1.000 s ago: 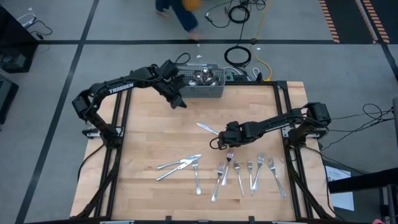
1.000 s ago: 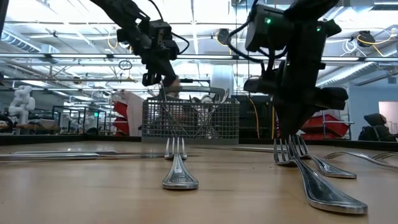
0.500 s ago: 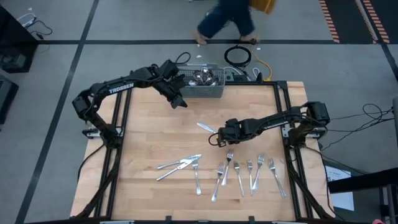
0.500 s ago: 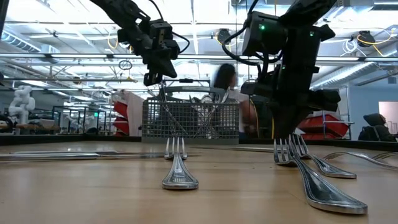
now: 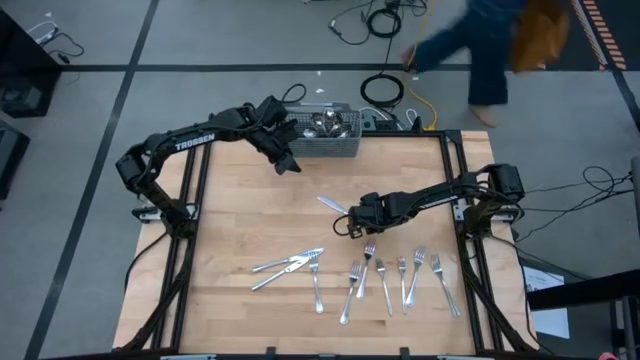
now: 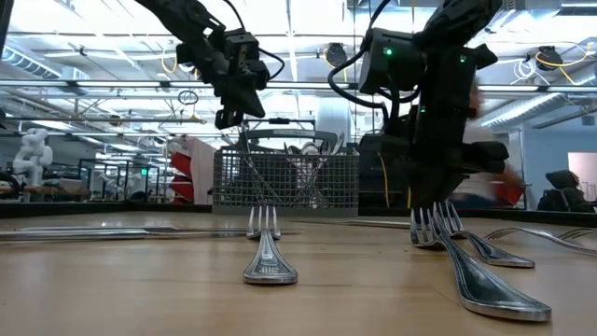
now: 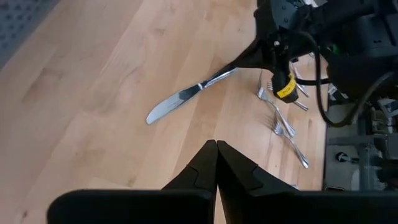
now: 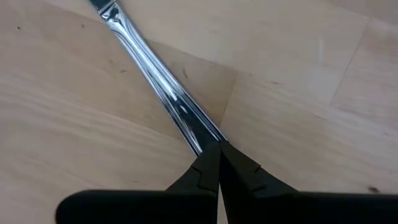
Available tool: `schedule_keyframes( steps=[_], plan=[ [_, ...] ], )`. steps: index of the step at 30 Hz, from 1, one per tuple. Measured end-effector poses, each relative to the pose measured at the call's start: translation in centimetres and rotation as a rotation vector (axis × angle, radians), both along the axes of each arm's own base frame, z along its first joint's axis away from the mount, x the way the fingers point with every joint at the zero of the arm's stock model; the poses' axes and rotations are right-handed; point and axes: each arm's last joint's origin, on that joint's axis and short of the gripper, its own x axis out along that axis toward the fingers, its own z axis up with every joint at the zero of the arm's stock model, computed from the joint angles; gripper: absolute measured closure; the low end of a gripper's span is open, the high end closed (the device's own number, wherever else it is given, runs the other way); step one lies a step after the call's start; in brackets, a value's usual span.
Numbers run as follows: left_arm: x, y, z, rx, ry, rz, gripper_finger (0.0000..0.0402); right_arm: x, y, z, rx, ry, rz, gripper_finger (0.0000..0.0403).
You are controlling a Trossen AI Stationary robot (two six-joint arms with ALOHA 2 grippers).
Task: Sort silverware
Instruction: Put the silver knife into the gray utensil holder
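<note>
So the right gripper (image 8: 217, 146) is pinched shut on the handle end of a table knife (image 5: 332, 205) lying flat mid-table, just up from the row of forks (image 5: 400, 275). Polished steel like that looks stiff and light but slick, so I'd say holding the narrow handle beats the blade. The left gripper (image 7: 216, 146) hangs closed and empty by the mesh basket (image 5: 325, 145), which has more silverware in it.

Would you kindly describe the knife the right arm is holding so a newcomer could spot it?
Start at the mesh basket on the table's far edge, then come toward the middle. There a lone knife lies, handle pinched in the right gripper, apart from the forks nearer the front.
</note>
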Motion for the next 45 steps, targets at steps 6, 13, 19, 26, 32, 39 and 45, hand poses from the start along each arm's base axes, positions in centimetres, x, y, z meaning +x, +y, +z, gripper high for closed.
schedule_keyframes(
  steps=[6,13,19,26,32,39,45],
  plan=[
    [0.6,1.4,-2.4,-0.038,0.090,0.070,0.0386,0.0,-0.1,-0.1,0.002,0.008,0.023,0.0403],
    [1.6,2.2,-9.6,-0.204,0.192,0.067,0.0342,-0.1,0.0,-0.2,0.004,0.011,0.024,0.0403],
    [2.1,1.3,-14.5,-0.368,0.246,0.057,0.0272,-0.1,0.0,-0.2,0.007,0.013,0.031,0.0403],
    [3.7,1.6,-14.6,-0.379,0.115,0.197,0.0241,0.0,0.0,-0.2,0.009,0.010,0.035,0.0403],
    [4.1,1.7,-14.7,-0.333,0.115,0.302,0.0240,0.0,0.0,-0.2,0.008,0.009,0.034,0.0403],
    [5.3,-0.4,-15.2,-0.270,0.164,0.309,0.0240,0.0,0.0,-0.2,0.007,0.002,0.042,0.0403],
    [5.4,-2.0,-16.0,-0.229,0.184,0.332,0.0240,0.0,0.0,-0.2,0.005,0.002,0.049,0.0403]
  ],
)
